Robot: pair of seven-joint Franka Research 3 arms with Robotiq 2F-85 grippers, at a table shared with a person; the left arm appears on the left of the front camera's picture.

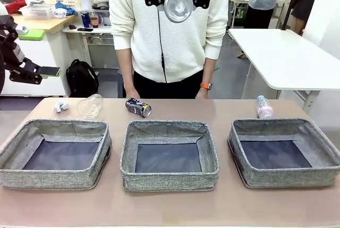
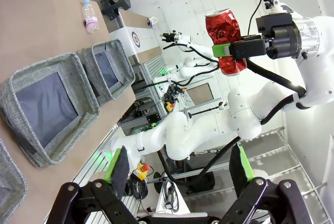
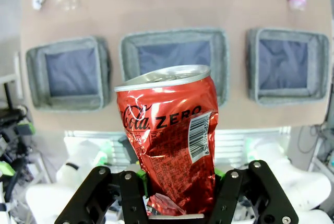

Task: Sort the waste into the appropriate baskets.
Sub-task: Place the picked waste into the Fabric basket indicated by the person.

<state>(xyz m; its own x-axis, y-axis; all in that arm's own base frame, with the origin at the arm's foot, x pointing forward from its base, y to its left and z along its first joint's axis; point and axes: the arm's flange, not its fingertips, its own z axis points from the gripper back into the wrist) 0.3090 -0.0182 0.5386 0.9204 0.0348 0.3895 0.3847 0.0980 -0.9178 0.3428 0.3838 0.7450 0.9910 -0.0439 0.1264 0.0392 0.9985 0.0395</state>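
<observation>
The right gripper (image 3: 180, 182) is clamped on the dented red soda can (image 3: 169, 145), its green pads pressing the crumpled lower sides. It holds the can high above the table (image 1: 170, 207), and its wrist view looks down past the can onto the middle basket (image 3: 175, 35). The left gripper (image 2: 179, 169) has its fingers spread wide with nothing between them, raised off the table's left side. Three grey woven baskets sit in a row, the left basket (image 1: 53, 177) and the right basket (image 1: 287, 177) flanking the middle one. Behind them lie the white paper wad (image 1: 61, 106), the clear label-free bottle (image 1: 90, 106) on its side and the dark blue soda can (image 1: 138, 107), also on its side. The small pink-labelled bottle (image 1: 264, 107) lies on its side behind the right basket. A person (image 1: 133, 26) stands at the far edge.
</observation>
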